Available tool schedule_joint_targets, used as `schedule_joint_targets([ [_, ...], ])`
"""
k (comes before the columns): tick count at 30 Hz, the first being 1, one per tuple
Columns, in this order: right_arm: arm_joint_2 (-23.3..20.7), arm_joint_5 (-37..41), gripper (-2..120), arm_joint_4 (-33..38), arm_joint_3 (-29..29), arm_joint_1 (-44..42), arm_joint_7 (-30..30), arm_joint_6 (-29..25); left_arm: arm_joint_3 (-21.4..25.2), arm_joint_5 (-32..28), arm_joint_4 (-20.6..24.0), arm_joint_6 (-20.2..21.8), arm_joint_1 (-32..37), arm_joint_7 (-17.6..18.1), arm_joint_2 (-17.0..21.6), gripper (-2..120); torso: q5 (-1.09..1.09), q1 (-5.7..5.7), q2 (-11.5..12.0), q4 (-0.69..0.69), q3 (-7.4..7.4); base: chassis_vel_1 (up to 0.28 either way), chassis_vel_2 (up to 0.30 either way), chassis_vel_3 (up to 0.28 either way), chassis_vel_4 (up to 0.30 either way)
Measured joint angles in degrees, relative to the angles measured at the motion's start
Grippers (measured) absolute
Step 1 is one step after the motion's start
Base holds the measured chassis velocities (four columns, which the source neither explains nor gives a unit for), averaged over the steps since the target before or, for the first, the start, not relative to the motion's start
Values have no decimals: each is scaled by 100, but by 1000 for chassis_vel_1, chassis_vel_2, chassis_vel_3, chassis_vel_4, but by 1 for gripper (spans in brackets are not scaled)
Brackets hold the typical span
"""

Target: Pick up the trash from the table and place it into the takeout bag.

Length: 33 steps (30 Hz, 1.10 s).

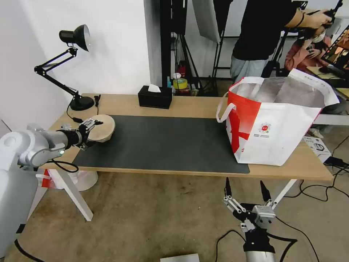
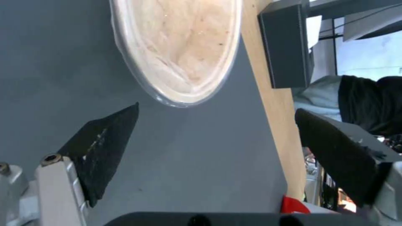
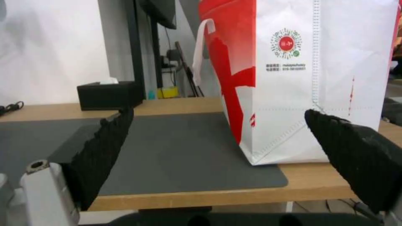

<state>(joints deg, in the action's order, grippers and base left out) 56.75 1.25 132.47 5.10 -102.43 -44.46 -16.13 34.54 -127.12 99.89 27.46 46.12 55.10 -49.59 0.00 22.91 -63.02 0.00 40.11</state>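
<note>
A beige pulp bowl (image 1: 103, 127) (image 2: 180, 47), the trash in sight, lies on the left end of the dark grey mat (image 1: 163, 143) on the table (image 1: 189, 103). My left gripper (image 1: 92, 134) (image 2: 217, 108) is open right beside the bowl, with its fingertips just short of the rim and nothing between them. The white-and-red takeout bag (image 1: 276, 123) (image 3: 293, 78) stands open at the table's right end, foil lining showing. My right gripper (image 1: 244, 182) (image 3: 218, 111) hangs open in front of the table's front edge, fingers pointing up towards the bag.
A black tissue box (image 1: 155, 97) sits at the back edge and a black desk lamp (image 1: 72, 65) at the back left corner. Cables run over the floor by the right table leg. A person stands behind the bag.
</note>
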Motion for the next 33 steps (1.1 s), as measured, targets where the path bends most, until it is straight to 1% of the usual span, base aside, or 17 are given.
schedule_joint_targets([
  [6,0,0,100,0,0,0,0,0,-24,40,-45,20,-10,36,-19,100,0,0,0,0,0,0,0,0,0],
  [8,0,0,100,0,0,0,0,0,-26,77,-90,33,-7,96,-29,100,0,0,0,0,0,0,0,0,0],
  [14,0,0,100,0,0,0,0,0,56,119,-108,78,68,156,-27,100,0,0,0,1,0,0,0,0,0],
  [20,0,0,100,0,0,0,0,0,55,181,-186,79,26,168,-16,100,0,0,0,0,0,0,0,0,0],
  [28,0,0,100,0,0,0,0,0,-68,304,-489,61,-131,97,-67,100,0,0,0,0,0,0,0,0,0],
  [33,0,0,100,0,0,0,0,0,-162,353,-606,45,-224,53,-116,100,0,0,0,0,0,0,0,0,0],
])
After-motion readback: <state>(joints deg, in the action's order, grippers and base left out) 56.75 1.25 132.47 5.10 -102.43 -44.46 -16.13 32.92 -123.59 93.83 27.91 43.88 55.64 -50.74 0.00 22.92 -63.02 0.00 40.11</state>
